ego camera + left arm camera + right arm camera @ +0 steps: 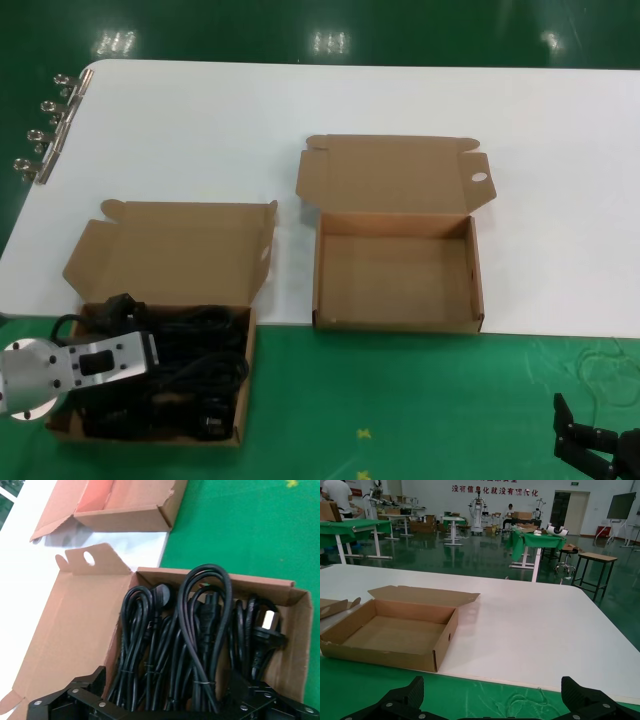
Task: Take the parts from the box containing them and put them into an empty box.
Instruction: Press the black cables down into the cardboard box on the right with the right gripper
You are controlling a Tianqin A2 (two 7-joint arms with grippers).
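Left gripper [167, 682]: low in the lower left of the head view, directly above the left end of the box containing them [240, 400]. Fingers [82, 695] spread wide, released, gripping nothing, one on either side of the cord pile and just above it. Wrist flange and silver bracket of the left arm [70, 372] covering part of that box from the head camera.

The parts [200, 630]: black looped cords, all inside this box, packed side by side and overlapping, filling it from wall to wall. One chunky plug [122, 308] at the near right corner of the box. Lid tilted back over the white table [400, 100]. In the left wrist view, a small oval hole through one lid side tab [89, 558].

An empty box [397, 318]: centre of the head view, right of the full box and apart from it, bare inside, lid open and lying back. Oval hole through its right lid tab [478, 178].

Right gripper [588, 445]: lower right corner of the head view, over the green mat [420, 400], well apart from both boxes, fingers [407, 695] parted and holding nothing.

Row of metal binder clips [48, 125] along the table's edge, upper left of the head view.
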